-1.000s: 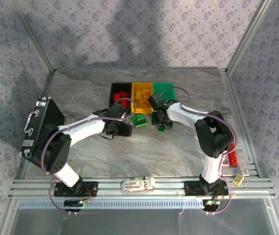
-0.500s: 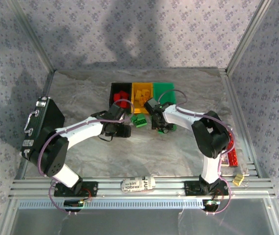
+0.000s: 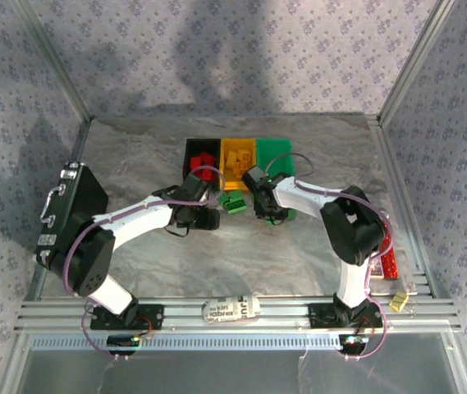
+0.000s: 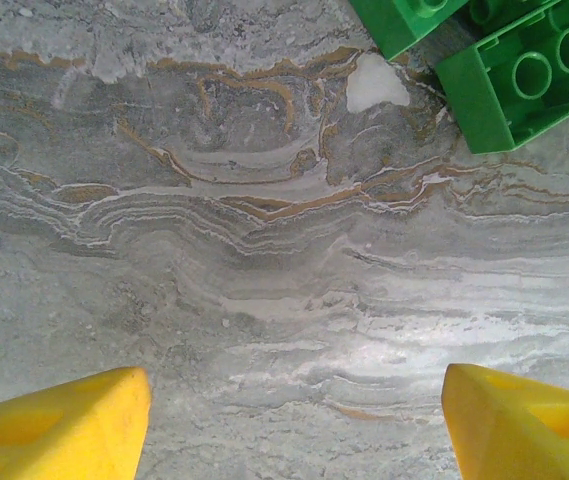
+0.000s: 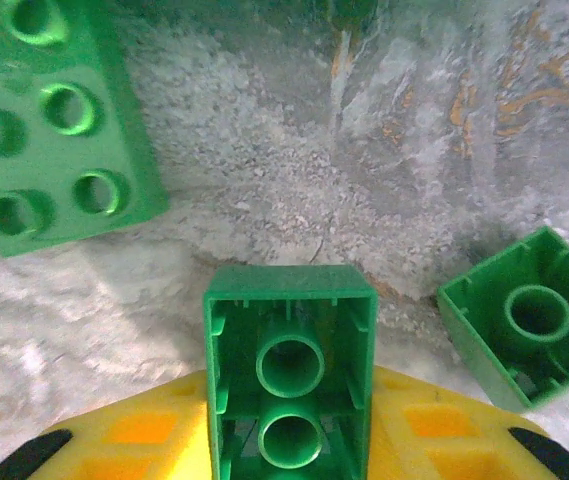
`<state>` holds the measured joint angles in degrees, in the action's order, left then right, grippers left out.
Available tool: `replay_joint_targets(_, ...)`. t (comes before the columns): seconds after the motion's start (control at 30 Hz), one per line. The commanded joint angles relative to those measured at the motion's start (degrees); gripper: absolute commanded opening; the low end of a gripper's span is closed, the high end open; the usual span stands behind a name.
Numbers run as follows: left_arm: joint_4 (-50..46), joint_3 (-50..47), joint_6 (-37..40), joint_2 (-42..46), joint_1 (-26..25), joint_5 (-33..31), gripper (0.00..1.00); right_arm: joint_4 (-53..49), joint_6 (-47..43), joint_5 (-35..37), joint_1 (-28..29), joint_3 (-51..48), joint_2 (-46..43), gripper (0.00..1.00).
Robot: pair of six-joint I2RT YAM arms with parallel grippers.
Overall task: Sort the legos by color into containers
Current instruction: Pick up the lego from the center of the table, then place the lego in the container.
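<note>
**Q:** What lies nearest the arms' bases?

**A:** A white labelled wrapper (image 3: 231, 309) rests on the aluminium rail (image 3: 176, 322) between the two arm mounts. At the right edge sit a small yellow brick (image 3: 397, 302) and, just behind it, a red item (image 3: 387, 264). A large black case (image 3: 73, 215) with a metal handle stands at the left.

**Q:** And the left gripper?

**A:** The left gripper (image 4: 294, 425) hangs over the marbled table (image 4: 264, 250), released. Its yellow fingertips (image 4: 59, 425) are spread wide, with bare stone between them. A pair of green bricks (image 4: 524, 75) lies just beyond it, close together.

**Q:** The right one?

**A:** The right gripper (image 5: 289, 440) is clenched on an upturned green brick (image 5: 289, 350). The brick's hollow underside and two round tubes face the wrist camera, and yellow fingers (image 5: 134, 430) press both flanks. Whether it has left the table cannot be told. A second overturned green brick (image 5: 524, 320) lies near on its right. A larger stud-side-up green brick (image 5: 54, 150) lies farther off to the left.

**Q:** And the containers?

**A:** They stand at the far side, three joined in a row. The black bin (image 3: 190, 148) on the left holds red bricks (image 3: 204, 158). The orange-yellow bin (image 3: 229, 148) in the middle holds yellow-orange bricks (image 3: 237, 168). The green bin (image 3: 278, 150) is on the right, its contents too faint to tell. In the overhead view the right gripper sits just in front of it.
</note>
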<state>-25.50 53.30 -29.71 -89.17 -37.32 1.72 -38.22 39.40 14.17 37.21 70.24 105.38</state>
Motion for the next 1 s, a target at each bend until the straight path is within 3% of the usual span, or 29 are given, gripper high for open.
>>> replay_joint_targets(0.0, -0.8, -0.9, -0.7, 2.6, -1.2, -0.4, 0.76, -3.5, -2.6, 1.9, -1.5, 2.5, -5.7, 0.36)
replay_joint_targets(0.17, 0.7, -2.4, -1.8, 4.0, -4.7, -1.5, 0.76, -5.6, -8.6, 1.1, -7.0, 10.1, -6.6, 0.36)
replay_joint_targets(0.4, 4.7, -2.9, -4.5, 4.2, -5.3, 0.3, 0.76, -6.8, -12.9, -2.6, -13.1, 23.6, 3.7, 0.37)
replay_joint_targets(0.5, 5.0, -1.5, -4.1, 3.2, -6.0, 0.2, 0.77, -6.5, -14.3, -5.7, -13.4, 27.2, 6.7, 0.67)
replay_joint_targets(0.6, 5.3, -0.1, -2.9, 1.6, -6.1, 0.8, 0.77, -4.0, -14.3, -4.2, -11.6, 24.2, 3.5, 0.74)
replay_joint_targets(0.97, 0.4, 15.1, -0.5, -13.3, -6.2, 3.1, 0.79, 3.5, -10.7, -5.0, -11.1, 2.8, -16.2, 0.74)
